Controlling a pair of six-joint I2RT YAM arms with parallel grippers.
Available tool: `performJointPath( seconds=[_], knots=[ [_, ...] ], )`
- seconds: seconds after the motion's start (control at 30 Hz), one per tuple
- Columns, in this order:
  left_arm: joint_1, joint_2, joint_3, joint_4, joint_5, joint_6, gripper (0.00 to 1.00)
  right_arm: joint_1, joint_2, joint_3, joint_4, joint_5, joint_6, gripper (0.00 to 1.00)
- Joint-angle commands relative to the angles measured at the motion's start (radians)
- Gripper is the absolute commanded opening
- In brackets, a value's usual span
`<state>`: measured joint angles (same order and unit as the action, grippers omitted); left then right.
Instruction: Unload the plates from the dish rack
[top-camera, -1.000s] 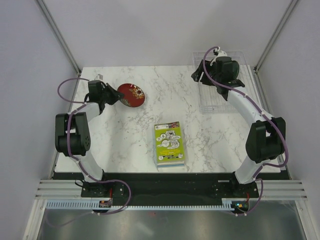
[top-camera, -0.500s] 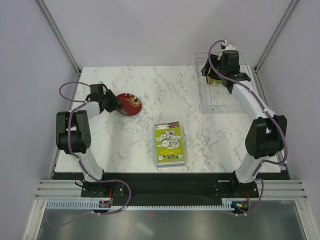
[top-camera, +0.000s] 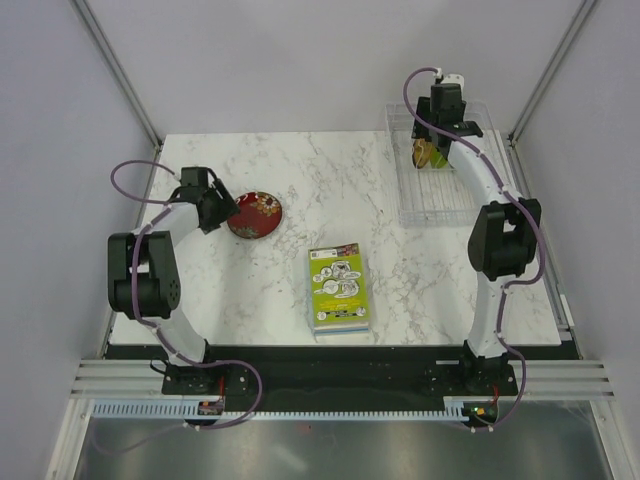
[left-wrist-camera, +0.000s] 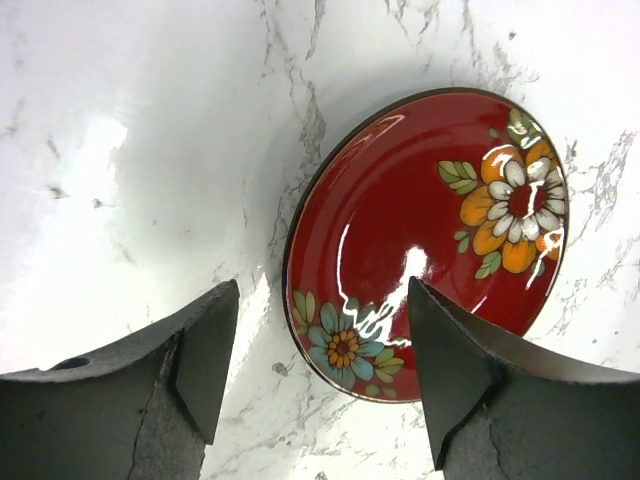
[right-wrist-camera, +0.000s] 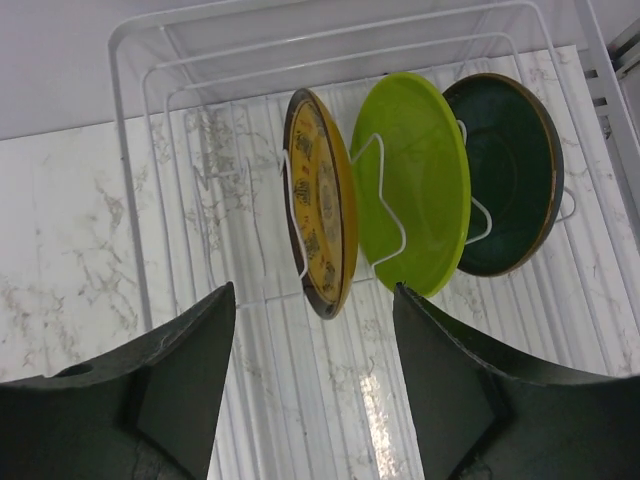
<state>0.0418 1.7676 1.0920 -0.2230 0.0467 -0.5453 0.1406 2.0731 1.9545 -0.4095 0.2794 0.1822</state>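
Right gripper (right-wrist-camera: 312, 295) is wide open with nothing between the fingers, hanging over the dish rack (top-camera: 440, 200) at the far right of the table (top-camera: 350, 190). Right under it three plates stand on edge in the wire slots: yellow-brown plate (right-wrist-camera: 320, 200) on the outside, lime green plate (right-wrist-camera: 415, 180) just beside it, dark green plate (right-wrist-camera: 510, 180) behind that.

Step in hand looks like picking the next plate, likely the yellow-brown one since its outer face is free. To do it well:
- drop so one finger goes each side of the upper rim
- keep the inner finger in the narrow gap without touching the lime plate
- stay clear of the wire prong crossing the face
- close firmly and lift straight along the slot before tilting, or the light rack may drag along

Left gripper (left-wrist-camera: 320, 300) is also open, fingers apart above the near rim of the dark red plate (left-wrist-camera: 430, 230) and not gripping it. That plate lies flat, face up, on the table's left side, well apart from the rack and left of the book (top-camera: 338, 288). Judged one plate unloaded, three left in the rack. Left arm should back off upward so it does not nudge the rim
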Motion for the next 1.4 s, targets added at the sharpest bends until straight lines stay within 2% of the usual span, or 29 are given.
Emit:
performJointPath(
  seconds=[0.0,0.3,0.4,0.47,0.5,0.53,0.6,0.63,0.7,0.83,0.93,1.03,1.17,1.37],
  knots=[
    [-0.031,-0.108,0.034,-0.030,-0.145,0.065,0.75,-0.003,0.087,0.115,-0.032,0.099,-0.062,0.71],
    [-0.175,-0.238,0.065,-0.016,-0.162,0.140,0.74,-0.004,0.225,0.224,-0.032,0.139,-0.142,0.66],
    [-0.217,-0.260,0.074,-0.007,-0.157,0.153,0.74,-0.004,0.262,0.251,-0.031,0.155,-0.162,0.63],
    [-0.235,-0.269,0.078,-0.003,-0.151,0.156,0.74,-0.006,0.287,0.268,-0.029,0.161,-0.168,0.56],
    [-0.240,-0.272,0.077,0.001,-0.150,0.156,0.74,-0.006,0.295,0.274,-0.029,0.158,-0.174,0.52],
    [-0.243,-0.275,0.075,0.005,-0.150,0.154,0.74,-0.007,0.300,0.282,-0.029,0.156,-0.174,0.41],
    [-0.247,-0.277,0.078,0.010,-0.140,0.156,0.74,-0.007,0.311,0.282,-0.025,0.156,-0.200,0.28],
    [-0.247,-0.275,0.081,0.008,-0.136,0.160,0.73,-0.007,0.314,0.284,-0.023,0.158,-0.208,0.15],
    [-0.249,-0.280,0.080,0.008,-0.133,0.162,0.73,-0.006,0.312,0.282,-0.020,0.136,-0.213,0.00],
    [-0.253,-0.287,0.066,0.010,-0.136,0.156,0.73,-0.004,0.265,0.258,-0.005,0.122,-0.202,0.00],
    [-0.258,-0.289,0.054,0.013,-0.137,0.134,0.73,0.017,0.219,0.230,0.017,0.167,-0.216,0.00],
    [-0.273,-0.283,0.055,0.013,-0.139,0.127,0.72,0.071,0.179,0.207,0.047,0.294,-0.272,0.00],
    [-0.293,-0.292,0.052,0.011,-0.151,0.125,0.73,0.129,0.144,0.164,0.130,0.562,-0.369,0.00],
    [-0.301,-0.323,0.042,0.007,-0.156,0.131,0.75,0.162,0.036,0.066,0.225,0.739,-0.420,0.00]
  ],
)
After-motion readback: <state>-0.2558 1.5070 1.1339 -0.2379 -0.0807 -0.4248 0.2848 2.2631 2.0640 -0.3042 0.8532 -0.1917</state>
